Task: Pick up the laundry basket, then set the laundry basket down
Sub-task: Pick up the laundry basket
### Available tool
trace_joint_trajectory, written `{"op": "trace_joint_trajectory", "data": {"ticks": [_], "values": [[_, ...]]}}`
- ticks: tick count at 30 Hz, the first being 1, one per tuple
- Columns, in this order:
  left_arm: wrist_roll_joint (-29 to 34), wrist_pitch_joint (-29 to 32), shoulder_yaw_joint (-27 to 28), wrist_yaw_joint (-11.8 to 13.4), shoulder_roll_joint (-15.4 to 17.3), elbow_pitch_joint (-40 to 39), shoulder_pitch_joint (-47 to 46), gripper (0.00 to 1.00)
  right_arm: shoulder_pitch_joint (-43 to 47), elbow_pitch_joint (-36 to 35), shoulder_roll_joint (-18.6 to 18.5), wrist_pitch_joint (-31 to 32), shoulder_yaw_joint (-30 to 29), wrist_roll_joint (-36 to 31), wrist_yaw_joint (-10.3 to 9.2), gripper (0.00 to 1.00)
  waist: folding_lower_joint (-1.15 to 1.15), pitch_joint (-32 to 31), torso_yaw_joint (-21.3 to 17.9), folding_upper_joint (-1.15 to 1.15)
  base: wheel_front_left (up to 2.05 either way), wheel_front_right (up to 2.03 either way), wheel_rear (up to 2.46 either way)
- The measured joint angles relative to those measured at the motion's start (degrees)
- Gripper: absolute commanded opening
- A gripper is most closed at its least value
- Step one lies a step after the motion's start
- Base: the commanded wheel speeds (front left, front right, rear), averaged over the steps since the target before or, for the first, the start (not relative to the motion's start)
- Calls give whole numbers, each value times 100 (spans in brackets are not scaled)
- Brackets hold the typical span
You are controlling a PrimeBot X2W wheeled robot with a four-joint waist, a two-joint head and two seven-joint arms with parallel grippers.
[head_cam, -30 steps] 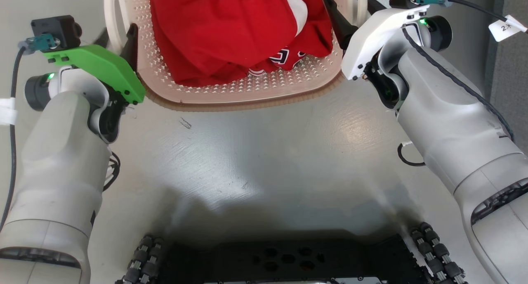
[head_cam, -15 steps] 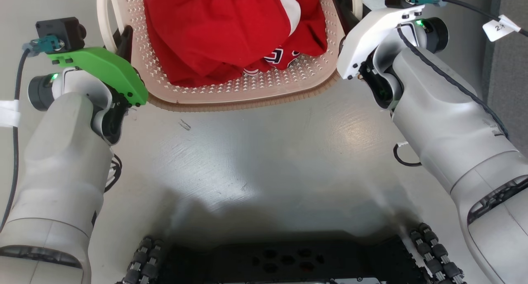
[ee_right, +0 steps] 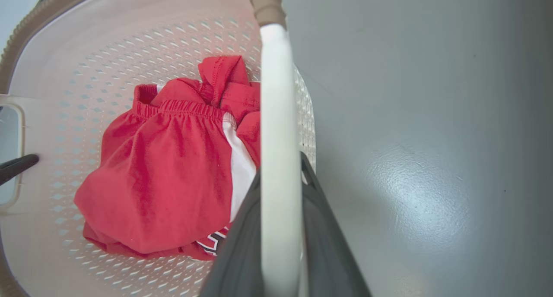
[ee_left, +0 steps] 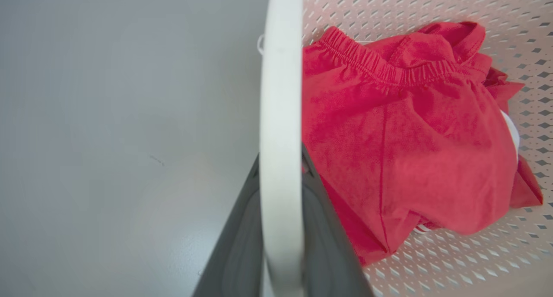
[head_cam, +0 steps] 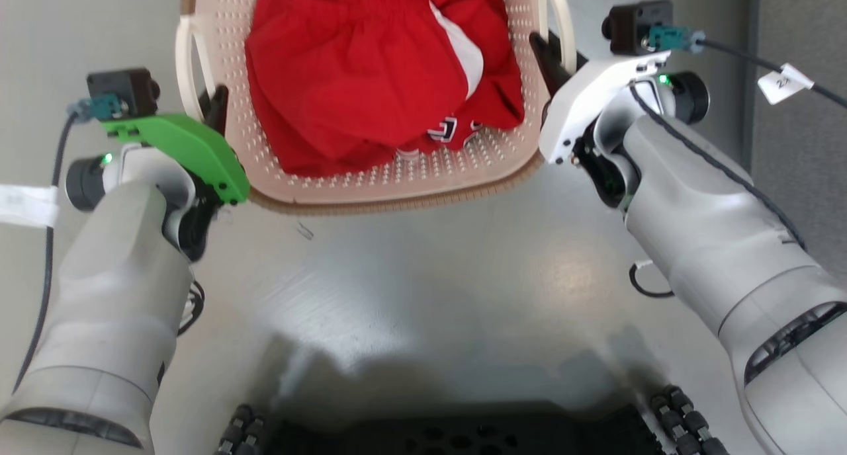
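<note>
Head view: the laundry basket (head_cam: 397,202), a rounded-rectangular tub of cream perforated plastic with a ribbed brown rim, fills the top centre of the frame. It sits between the left tool (head_cam: 216,103) and the right tool (head_cam: 550,57). Each tool's dark fingers are pinched on a smooth white loop handle. Crumpled red clothes (head_cam: 357,91) with white trim lie heaped inside. Compared with half a second ago the whole frame has slid downward and more of the basket shows, so the camera has moved. The basket keeps its place between the tools, which suggests the lift is under way. Whether its base is off the glossy grey floor (head_cam: 430,276) cannot be told.

Left wrist view: the left handle (ee_left: 281,94) runs as a pale bar up the middle of the frame, with the dark fingers (ee_left: 242,249) clamped on either side of it. Red cloth with an elastic waistband lies to the right.

Right wrist view: the right handle (ee_right: 278,128) is gripped the same way at the frame's centre. The brown rim curves along the upper left.
</note>
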Motion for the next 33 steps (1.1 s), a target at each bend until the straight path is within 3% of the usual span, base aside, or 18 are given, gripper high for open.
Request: {"op": "trace_joint_trajectory", "data": {"ticks": [33], "values": [[-659,557,-471,-7,-85,410,1590,0,1546,31,35,932,759,1128,107,0,0,-2462,-226,0,0,0,0]]}}
